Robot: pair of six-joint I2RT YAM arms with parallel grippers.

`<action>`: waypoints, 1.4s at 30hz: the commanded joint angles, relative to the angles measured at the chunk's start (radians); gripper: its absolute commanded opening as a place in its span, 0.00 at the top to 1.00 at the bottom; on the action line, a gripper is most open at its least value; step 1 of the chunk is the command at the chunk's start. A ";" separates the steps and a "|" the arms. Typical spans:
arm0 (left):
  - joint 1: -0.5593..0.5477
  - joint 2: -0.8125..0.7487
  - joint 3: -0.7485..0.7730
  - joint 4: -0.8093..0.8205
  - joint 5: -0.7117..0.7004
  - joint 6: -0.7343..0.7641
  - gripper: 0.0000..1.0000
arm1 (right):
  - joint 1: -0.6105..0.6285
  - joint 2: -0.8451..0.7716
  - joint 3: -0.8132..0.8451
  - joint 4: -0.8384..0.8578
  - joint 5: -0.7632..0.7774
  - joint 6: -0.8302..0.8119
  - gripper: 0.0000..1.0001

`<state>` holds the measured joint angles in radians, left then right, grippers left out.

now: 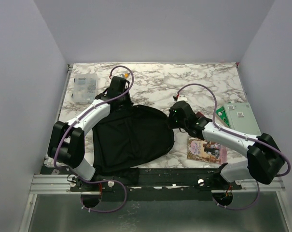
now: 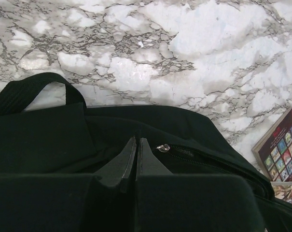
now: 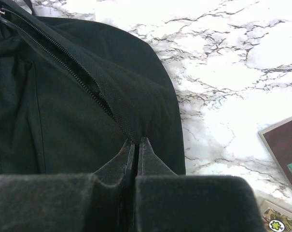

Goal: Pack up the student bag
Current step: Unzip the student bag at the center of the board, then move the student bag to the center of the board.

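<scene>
We see the student bag lying flat on the marble bench, left of centre, with both arms reaching in over it. The left hand sits at the bag's far end, beside the loop handle. Its fingers are pressed together with barely a slit between them, their tips against the black cloth just beside the silver zip pull. We cannot tell whether any fabric is caught there. The right hand is at the bag's right edge, its fingers squeezed narrow on the strip of cloth that runs along the open zip (the strip leads straight down between the tips). A clear plastic box stands at the far left of the bench. A picture book lies just right of the bag, and a green board lies further right.
</scene>
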<state>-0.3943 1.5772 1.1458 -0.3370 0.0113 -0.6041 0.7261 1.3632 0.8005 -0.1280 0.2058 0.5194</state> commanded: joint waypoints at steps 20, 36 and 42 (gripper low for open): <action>-0.337 -0.509 -0.410 0.100 0.368 -0.052 0.40 | -0.036 -0.102 0.103 -0.339 -0.055 0.057 0.35; -0.390 -0.728 -0.812 0.128 0.000 -0.306 0.46 | -0.037 -0.257 -0.121 -0.195 -0.347 0.252 0.36; -0.189 -0.672 -0.848 0.156 0.051 -0.224 0.41 | -0.036 -0.278 -0.115 -0.251 -0.335 0.266 0.36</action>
<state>-0.7101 0.8612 0.3302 -0.1856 0.0875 -0.8963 0.6933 1.1027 0.6830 -0.3603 -0.0887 0.7605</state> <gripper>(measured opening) 0.586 0.639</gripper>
